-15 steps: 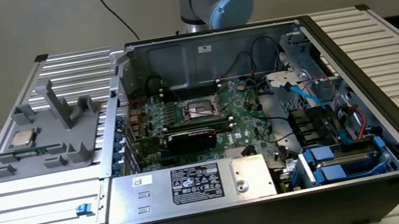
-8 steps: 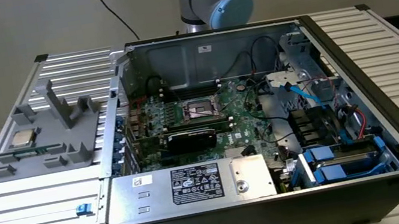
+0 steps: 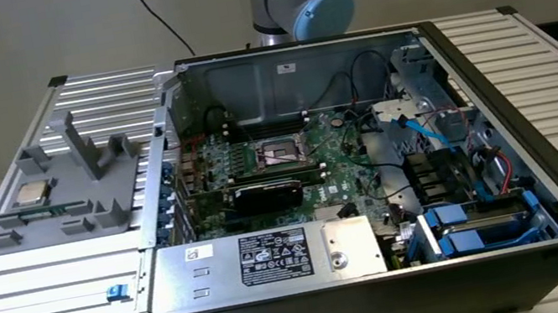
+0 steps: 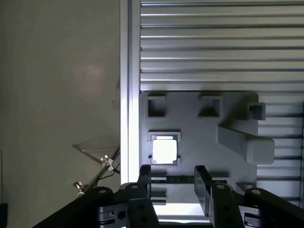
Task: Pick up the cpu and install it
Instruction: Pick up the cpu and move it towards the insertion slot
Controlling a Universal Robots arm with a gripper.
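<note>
Exterior view: high, angled down over table. Wrist view: straight down, nearer. Shared: grey fixture.

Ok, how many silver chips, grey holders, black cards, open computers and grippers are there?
Silver chip: 1
Grey holder: 1
Black card: 1
Open computer: 1
Gripper: 1
Total: 5

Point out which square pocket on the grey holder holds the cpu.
The pocket nearest the gripper: the bright cpu fills it, the others hold nothing.
</note>
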